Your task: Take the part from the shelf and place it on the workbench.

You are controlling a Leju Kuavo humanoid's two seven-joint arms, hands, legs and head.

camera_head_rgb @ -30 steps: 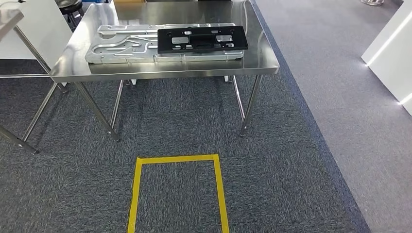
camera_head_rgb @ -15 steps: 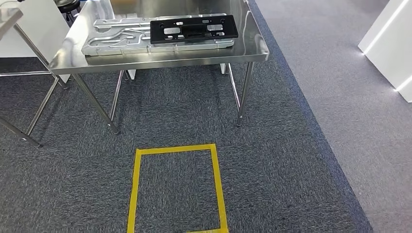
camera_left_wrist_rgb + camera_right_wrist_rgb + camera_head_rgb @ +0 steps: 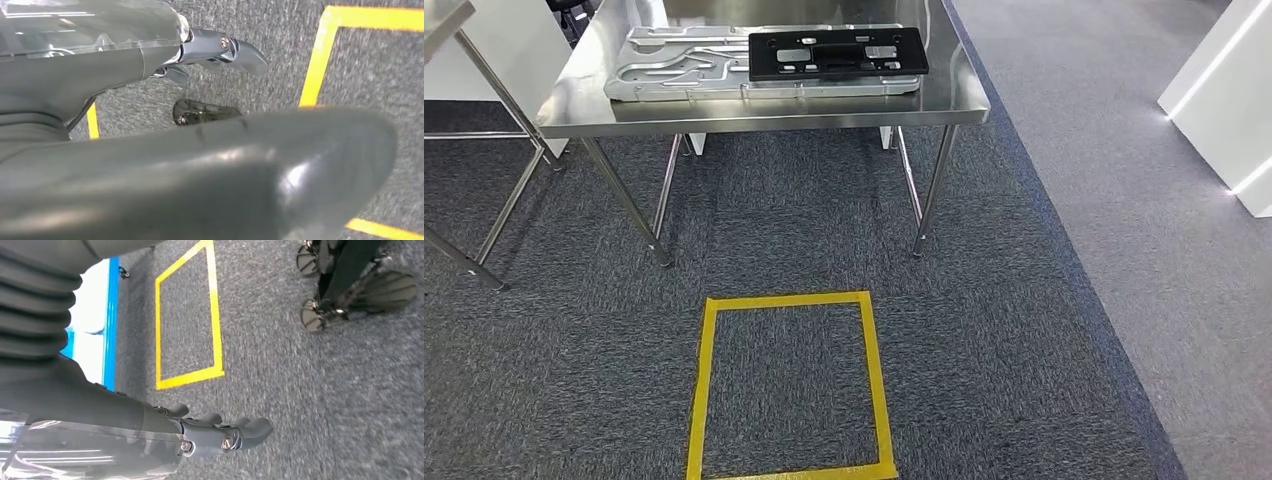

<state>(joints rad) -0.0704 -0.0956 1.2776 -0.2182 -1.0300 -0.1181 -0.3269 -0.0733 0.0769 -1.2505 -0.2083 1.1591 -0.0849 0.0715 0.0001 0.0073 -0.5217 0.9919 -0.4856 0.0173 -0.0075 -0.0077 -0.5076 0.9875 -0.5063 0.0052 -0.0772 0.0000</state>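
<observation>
A flat black part (image 3: pixel 836 52) lies on a larger silver plate (image 3: pixel 684 65) on the steel workbench (image 3: pixel 764 118), ahead of me in the head view. My left hand (image 3: pixel 220 50) hangs over the dark carpet beside the yellow tape, its fingers straight and apart, holding nothing. My right hand (image 3: pixel 220 435) also hangs low over the carpet, fingers stretched out and empty. Both hands are far from the workbench.
A square of yellow tape (image 3: pixel 789 300) marks the carpet in front of the workbench. Legs of a second steel table (image 3: pixel 484 215) stand at the left. A white cabinet (image 3: pixel 1224 100) stands at the right beyond a strip of lighter grey floor.
The whole picture has shifted: the workbench now sits higher in the head view and more of the yellow square shows. The camera moved; the parts on the workbench lie as before.
</observation>
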